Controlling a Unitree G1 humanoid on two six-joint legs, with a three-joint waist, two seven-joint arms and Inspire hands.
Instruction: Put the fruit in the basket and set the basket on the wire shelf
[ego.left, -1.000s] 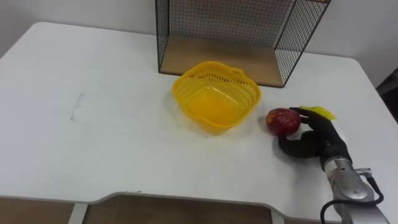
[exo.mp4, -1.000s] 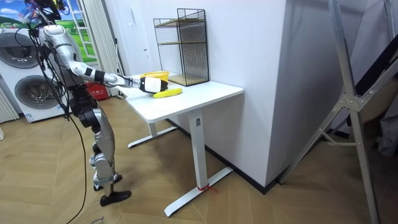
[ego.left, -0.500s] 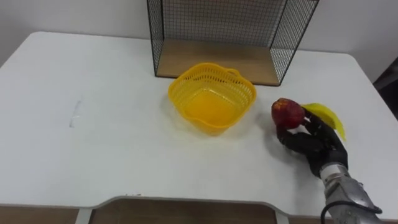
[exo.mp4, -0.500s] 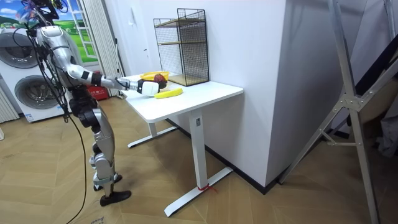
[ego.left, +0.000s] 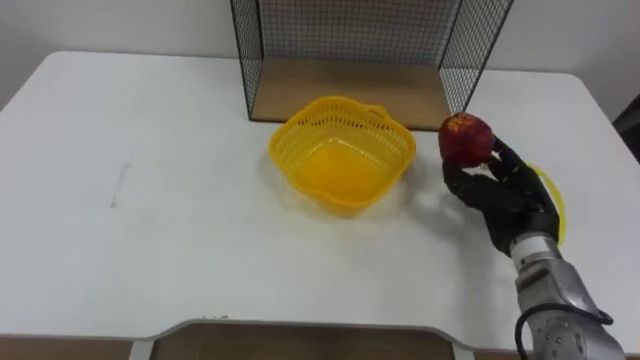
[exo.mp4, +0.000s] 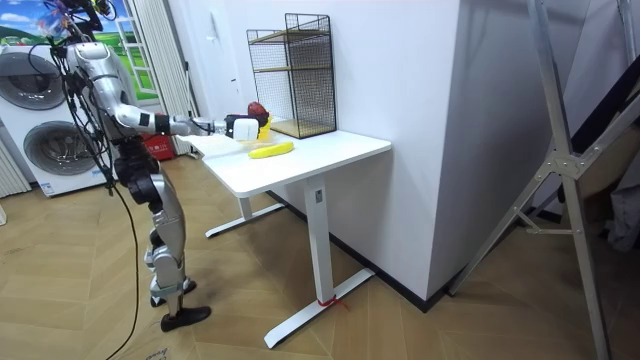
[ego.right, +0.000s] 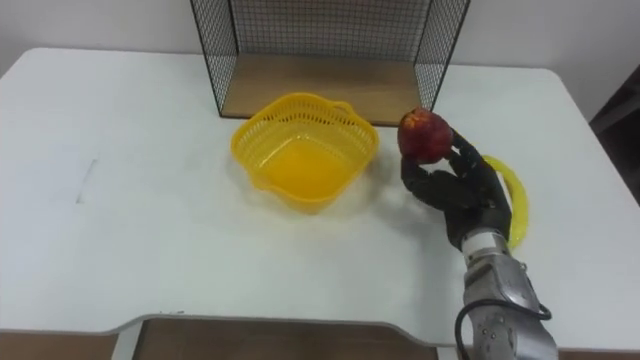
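Left eye view has the right robot hand (ego.left: 495, 190) curled round the apple (ego.left: 466, 138), holding it up off the desk (ego.left: 150, 230) just right of the empty yellow basket (ego.left: 395, 140), with the banana (ego.left: 553, 205) lying on the desk, partly hidden by the hand. I'd carry the apple left until it's squarely over the basket's middle and go low before letting go, so it doesn't bounce out or tip the rim. Also watch the wire shelf (ego.left: 350, 50) corner, it's close.

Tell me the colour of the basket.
The basket is yellow; the left eye view shows it best.
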